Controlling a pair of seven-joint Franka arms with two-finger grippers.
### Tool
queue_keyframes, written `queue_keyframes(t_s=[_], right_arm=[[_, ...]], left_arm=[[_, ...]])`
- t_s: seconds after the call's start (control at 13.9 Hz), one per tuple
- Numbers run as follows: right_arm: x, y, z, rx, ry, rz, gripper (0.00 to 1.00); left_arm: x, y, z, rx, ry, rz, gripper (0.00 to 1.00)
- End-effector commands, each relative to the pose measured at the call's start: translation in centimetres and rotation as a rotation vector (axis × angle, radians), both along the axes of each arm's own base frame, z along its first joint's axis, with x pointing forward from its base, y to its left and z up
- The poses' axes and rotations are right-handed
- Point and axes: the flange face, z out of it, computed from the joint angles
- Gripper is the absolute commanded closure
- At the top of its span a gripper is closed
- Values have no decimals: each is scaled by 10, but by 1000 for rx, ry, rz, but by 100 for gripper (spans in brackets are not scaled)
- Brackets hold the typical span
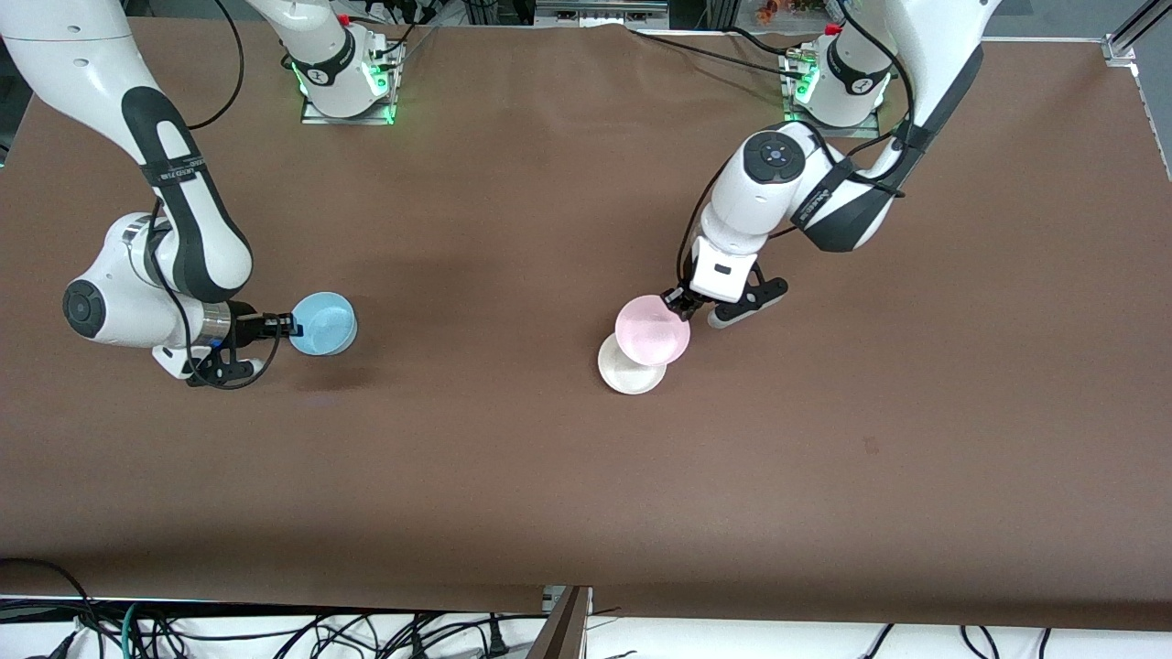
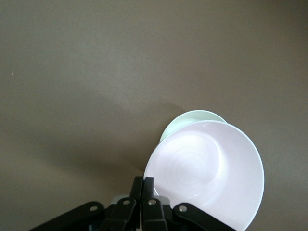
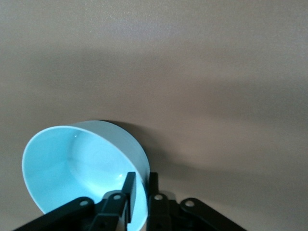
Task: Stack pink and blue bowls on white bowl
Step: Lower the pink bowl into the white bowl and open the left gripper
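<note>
Left claw pinching pink bowl, half hiding white bowl; right claw closing on blue bowl.

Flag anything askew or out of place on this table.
Nothing is spilled or damaged. The pink bowl, pinched at its rim by the left gripper, hangs tilted and off-centre over the white bowl, not yet nested.

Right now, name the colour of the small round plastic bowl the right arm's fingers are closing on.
Light sky-blue bowl, plain and glossy; clearest in the right wrist view.
</note>
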Motion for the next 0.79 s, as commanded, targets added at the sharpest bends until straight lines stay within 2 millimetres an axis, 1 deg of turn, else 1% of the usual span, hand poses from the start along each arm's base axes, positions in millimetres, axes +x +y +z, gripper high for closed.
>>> queue_keyframes(t_s=[0.0,0.22,0.29,0.43,0.51,0.58,0.72], right_arm=[[-5,1,2,27,15,14,92],[-2,2,7,29,15,16,93],[2,1,11,28,5,15,95],[5,2,19,30,3,16,98],[9,2,26,36,11,19,98],[15,3,36,42,18,22,99],[24,6,52,54,31,31,99]], left_arm=[[16,-17,-8,-4,-18,55,100],[12,-26,-23,16,-27,65,100],[13,-29,-23,14,-37,64,100],[29,-30,-26,-6,-39,89,100],[29,-35,-27,-7,-42,96,100],[29,-35,-33,10,-43,100,100],[26,-41,-48,51,-54,99,100]])
